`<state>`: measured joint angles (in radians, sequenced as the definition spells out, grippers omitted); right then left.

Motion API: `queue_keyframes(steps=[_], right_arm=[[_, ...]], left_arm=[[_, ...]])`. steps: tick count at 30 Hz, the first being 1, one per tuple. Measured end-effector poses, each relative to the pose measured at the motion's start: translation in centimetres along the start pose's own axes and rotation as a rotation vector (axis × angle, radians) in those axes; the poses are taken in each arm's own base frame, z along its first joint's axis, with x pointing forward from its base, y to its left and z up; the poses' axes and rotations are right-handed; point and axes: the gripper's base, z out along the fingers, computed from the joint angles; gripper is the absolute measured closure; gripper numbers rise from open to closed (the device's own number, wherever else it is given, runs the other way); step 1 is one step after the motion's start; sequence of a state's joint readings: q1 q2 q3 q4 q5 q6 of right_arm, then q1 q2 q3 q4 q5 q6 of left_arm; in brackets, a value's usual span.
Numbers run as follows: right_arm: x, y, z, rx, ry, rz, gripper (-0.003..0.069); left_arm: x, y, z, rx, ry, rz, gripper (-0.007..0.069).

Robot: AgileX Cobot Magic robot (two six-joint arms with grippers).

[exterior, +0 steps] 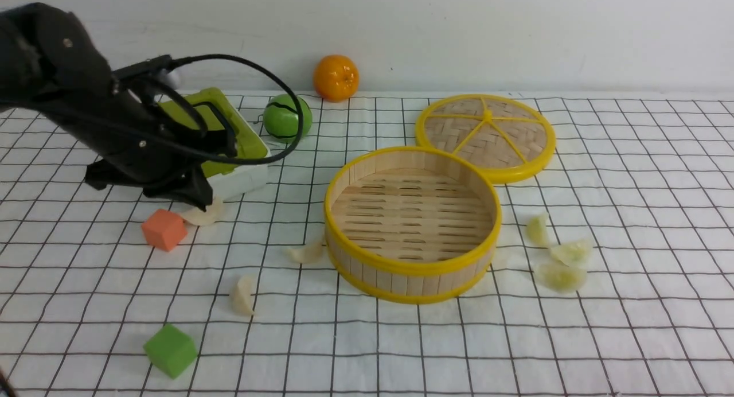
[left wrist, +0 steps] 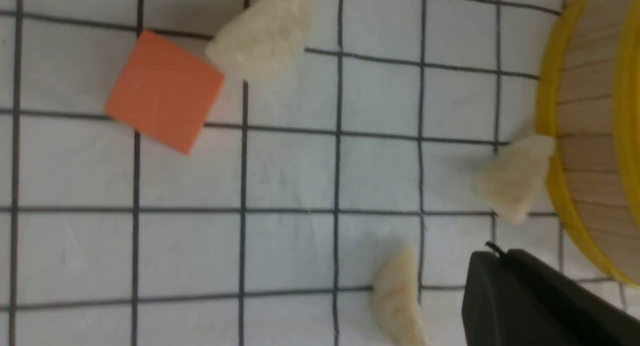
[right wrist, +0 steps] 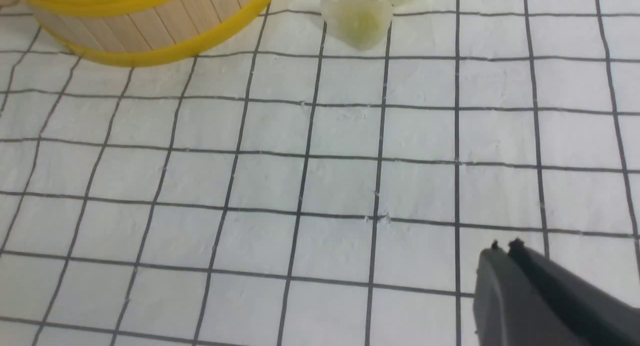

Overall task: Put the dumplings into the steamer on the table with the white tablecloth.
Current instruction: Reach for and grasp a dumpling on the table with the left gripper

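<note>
The steamer [exterior: 401, 273] stands empty mid-table on the white tablecloth [exterior: 631, 328]. Three cream dumplings lie to its left: one [exterior: 203, 214] under my left arm, one [exterior: 307, 252] against the steamer wall, one [exterior: 243, 295] nearer the front. Three greenish dumplings [exterior: 561, 275] lie in a cluster to its right. My left gripper [left wrist: 492, 248] is shut and empty, hovering above the cloth; in the front view it [exterior: 198, 199] is just over the far-left cream dumpling [left wrist: 260, 36]. My right gripper [right wrist: 502, 246] is shut and empty over bare cloth, short of a greenish dumpling [right wrist: 357, 18]; it is out of the front view.
An orange cube [exterior: 164, 229] sits next to the far-left dumpling. A green cube [exterior: 170, 350] is at the front left. A green-and-white box [exterior: 235, 150], a green ball [exterior: 287, 119] and an orange [exterior: 336, 77] are at the back. The woven lid [exterior: 486, 134] lies behind the steamer.
</note>
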<state>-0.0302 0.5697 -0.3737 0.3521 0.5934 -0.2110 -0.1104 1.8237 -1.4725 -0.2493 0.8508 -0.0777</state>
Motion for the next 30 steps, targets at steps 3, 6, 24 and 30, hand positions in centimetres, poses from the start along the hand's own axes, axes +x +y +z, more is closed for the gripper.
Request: queue_keyframes(steps=[3,6,24,30], right_arm=[[-0.1,0.0,0.0,0.000,-0.009,-0.004,0.0661],[-0.1,0.0,0.0,-0.001,-0.012,-0.006,0.0659],[-0.3,-0.1,0.0,0.006,-0.035,-0.025,0.0650],[-0.4,-0.1,0.0,0.009,-0.049,-0.025,0.0648]], left_arm=[[-1.4,0.2,1.6,-0.031,0.003,0.030,0.0637],[-2.9,0.8,3.6,-0.082,-0.016,0.075,0.0637],[-8.1,1.2,4.4,-0.224,-0.145,0.117,0.0627],[-6.7,0.7,4.4,-0.177,0.034,0.231,0.0462]])
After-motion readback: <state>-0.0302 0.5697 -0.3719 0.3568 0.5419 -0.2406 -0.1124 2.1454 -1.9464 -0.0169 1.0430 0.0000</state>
